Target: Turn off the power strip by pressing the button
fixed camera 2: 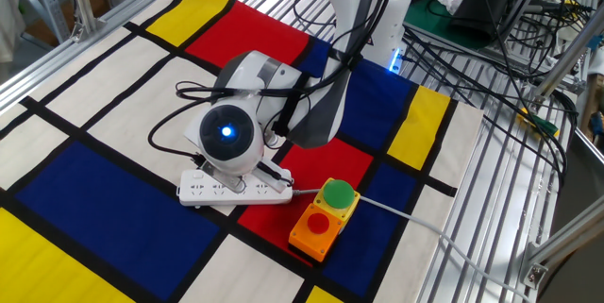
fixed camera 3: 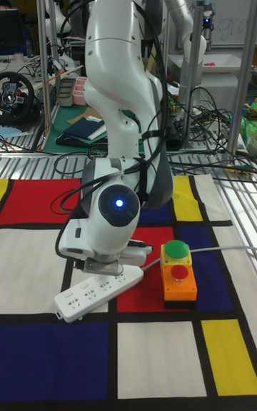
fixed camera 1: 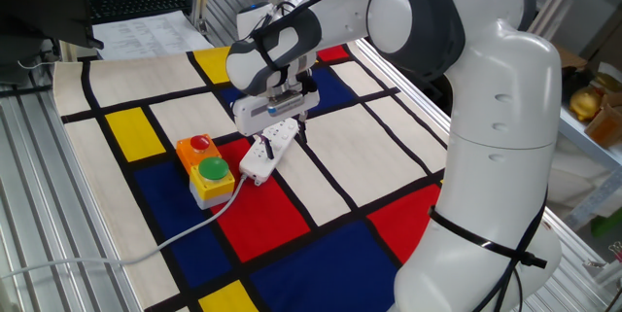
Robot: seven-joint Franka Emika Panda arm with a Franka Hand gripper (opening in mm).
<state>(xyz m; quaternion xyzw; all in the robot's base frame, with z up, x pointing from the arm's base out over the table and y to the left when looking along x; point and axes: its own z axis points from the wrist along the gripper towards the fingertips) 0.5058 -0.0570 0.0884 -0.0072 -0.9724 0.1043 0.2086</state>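
Note:
The white power strip (fixed camera 1: 264, 152) lies across a red and a white field of the chequered mat, next to a yellow box. It also shows in the other fixed view (fixed camera 2: 219, 190) and the tall view (fixed camera 3: 94, 291). My gripper (fixed camera 1: 284, 125) points down, low over the strip; its hand, with a blue light, covers part of the strip (fixed camera 2: 238, 173) (fixed camera 3: 107, 269). The fingertips show below the hand and are open, but I cannot tell whether they touch the strip. I can make out the strip's small button in the tall view.
A yellow box (fixed camera 1: 208, 171) with a round red and a round green push-button stands right beside the strip's end (fixed camera 2: 323, 218). A pale cable (fixed camera 1: 146, 246) runs off the mat's edge. Metal bars border the mat; black cables hang behind.

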